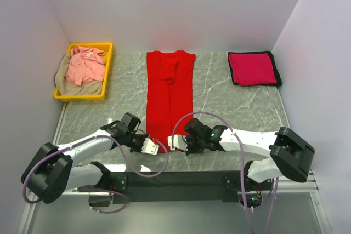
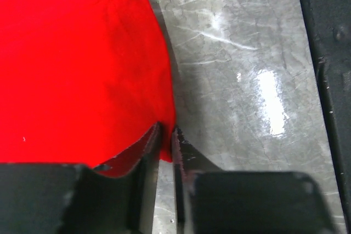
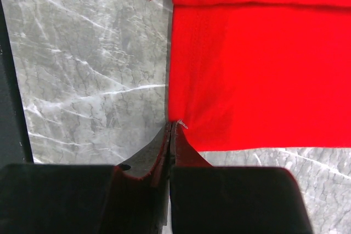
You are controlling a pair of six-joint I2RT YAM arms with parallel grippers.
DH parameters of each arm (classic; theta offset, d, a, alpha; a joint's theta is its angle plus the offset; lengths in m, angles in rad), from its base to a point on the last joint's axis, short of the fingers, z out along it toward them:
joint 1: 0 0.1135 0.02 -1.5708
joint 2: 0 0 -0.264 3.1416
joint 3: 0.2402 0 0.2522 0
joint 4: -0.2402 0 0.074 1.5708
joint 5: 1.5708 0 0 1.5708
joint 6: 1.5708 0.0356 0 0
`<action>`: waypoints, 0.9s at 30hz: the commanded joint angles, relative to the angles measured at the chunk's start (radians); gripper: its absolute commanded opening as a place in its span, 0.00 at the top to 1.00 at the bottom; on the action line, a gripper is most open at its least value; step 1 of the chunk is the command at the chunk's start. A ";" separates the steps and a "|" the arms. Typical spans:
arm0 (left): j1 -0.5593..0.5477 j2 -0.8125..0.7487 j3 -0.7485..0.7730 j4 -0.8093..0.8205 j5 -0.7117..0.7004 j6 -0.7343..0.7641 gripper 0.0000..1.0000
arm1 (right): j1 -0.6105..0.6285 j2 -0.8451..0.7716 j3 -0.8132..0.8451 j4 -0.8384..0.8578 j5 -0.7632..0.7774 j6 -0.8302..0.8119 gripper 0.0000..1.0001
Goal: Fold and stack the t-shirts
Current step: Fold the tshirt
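The bright red t-shirt (image 1: 169, 91) lies as a long narrow strip down the middle of the table, collar end at the back. Its near hem has a gripper at each corner. My left gripper (image 1: 152, 146) (image 2: 167, 130) is closing on the near left corner of the red cloth (image 2: 77, 64), with a thin gap showing below the pinch. At the near right corner my right gripper (image 1: 175, 142) (image 3: 171, 124) is pressed shut on the hem of the red t-shirt (image 3: 258, 69). A folded crimson-magenta t-shirt (image 1: 252, 68) lies at the back right.
A yellow bin (image 1: 82, 98) at the back left holds a salmon pink t-shirt (image 1: 85, 65) on top of a tan one (image 1: 82, 87). The grey marbled table (image 1: 236, 108) is walled on three sides. A black rail (image 1: 175, 179) runs along its near edge.
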 commanded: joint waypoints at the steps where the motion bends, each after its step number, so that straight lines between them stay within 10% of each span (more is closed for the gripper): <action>1: -0.002 -0.001 0.002 -0.074 -0.069 0.032 0.87 | -0.005 -0.044 0.047 -0.052 -0.028 0.019 1.00; 3: -0.003 -0.030 0.040 -0.150 -0.037 0.031 0.99 | 0.001 -0.074 0.061 -0.067 -0.031 0.037 1.00; 12: 0.030 -0.168 0.177 -0.355 0.138 -0.078 0.99 | -0.014 -0.168 0.136 -0.163 -0.029 0.045 1.00; 27: 0.241 0.173 0.430 -0.073 0.106 -0.080 0.99 | -0.297 0.039 0.331 -0.057 -0.040 -0.150 1.00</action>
